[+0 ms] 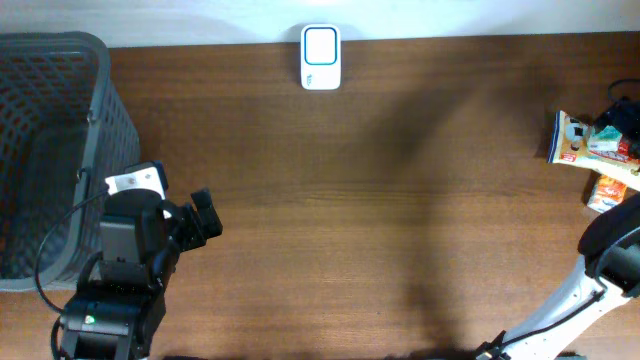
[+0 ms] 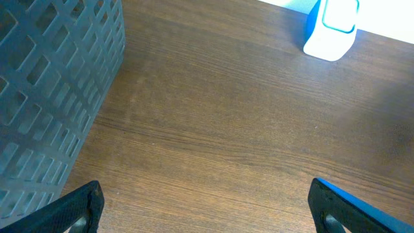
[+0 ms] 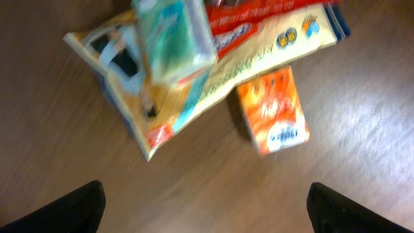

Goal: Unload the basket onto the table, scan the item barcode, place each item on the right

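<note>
Presently: left gripper [image 2: 207,210] is held high over the bare wood table [image 2: 213,129], fingers spread wide with nothing between them. Grey mesh basket [image 2: 52,77] is just to its left. White-and-blue scanner [image 2: 331,29] stands well ahead at the table's far edge, mid-width in the overhead view.

Right gripper [image 3: 207,207] hovers above the pile of goods at the table's right edge. Its fingers are wide apart and it holds nothing.

Pile, from the right wrist view:
- Flat yellow-and-white packet [image 3: 259,58] lowest.
- Teal box [image 3: 174,39] lying on top of it.
- Red-printed packet [image 3: 259,16] along the far side.
- Small orange box [image 3: 275,113] on the wood just beside the flat packet, seemingly tucked under its edge.

Print is too blurred to read. Pile and scanner are well apart.
</note>
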### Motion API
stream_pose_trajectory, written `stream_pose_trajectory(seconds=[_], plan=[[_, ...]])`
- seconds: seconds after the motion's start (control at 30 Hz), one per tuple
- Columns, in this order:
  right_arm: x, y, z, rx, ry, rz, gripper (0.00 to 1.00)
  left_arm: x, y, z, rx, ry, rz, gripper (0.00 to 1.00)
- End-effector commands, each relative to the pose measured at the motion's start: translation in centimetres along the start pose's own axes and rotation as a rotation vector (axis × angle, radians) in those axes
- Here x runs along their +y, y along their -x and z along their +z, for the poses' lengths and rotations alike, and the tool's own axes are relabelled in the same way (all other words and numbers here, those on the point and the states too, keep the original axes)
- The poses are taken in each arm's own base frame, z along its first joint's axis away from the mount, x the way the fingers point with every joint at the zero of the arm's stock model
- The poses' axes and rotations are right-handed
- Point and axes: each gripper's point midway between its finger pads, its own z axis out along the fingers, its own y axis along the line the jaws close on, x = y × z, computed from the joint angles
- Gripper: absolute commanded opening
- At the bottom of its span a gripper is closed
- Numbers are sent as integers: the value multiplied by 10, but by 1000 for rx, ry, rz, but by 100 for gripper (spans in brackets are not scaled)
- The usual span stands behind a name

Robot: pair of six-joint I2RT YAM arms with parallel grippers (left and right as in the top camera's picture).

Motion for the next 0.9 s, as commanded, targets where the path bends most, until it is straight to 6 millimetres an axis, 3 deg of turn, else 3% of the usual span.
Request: stream_pose_trajectory(seconds=[0.0, 0.07, 0.23, 0.37, 0.43, 0.53, 0.7, 0.87], plan=[[21, -30, -79, -18, 183, -2, 99, 0, 1, -1, -6, -4, -12, 99], [22, -45, -115, -59, 205, -48, 99, 0, 1, -1, -6, -4, -12, 99], [37, -100, -229, -292, 290, -210, 99, 0, 1, -1, -6, -4, -12, 99], [57, -157, -279, -366, 371, -354, 99, 0, 1, -1, -6, -4, -12, 99], [69, -199, -294, -374, 427, -462, 99, 0, 1, -1, -6, -4, -12, 99], [70, -252, -286, -363, 484, -583, 99, 0, 1, -1, -6, -4, -12, 99], [40, -326, -224, -206, 550, -582, 99, 0, 1, -1, -6, -4, -12, 99], [20, -356, -168, -64, 484, -563, 99, 0, 1, -1, -6, -4, -12, 99]])
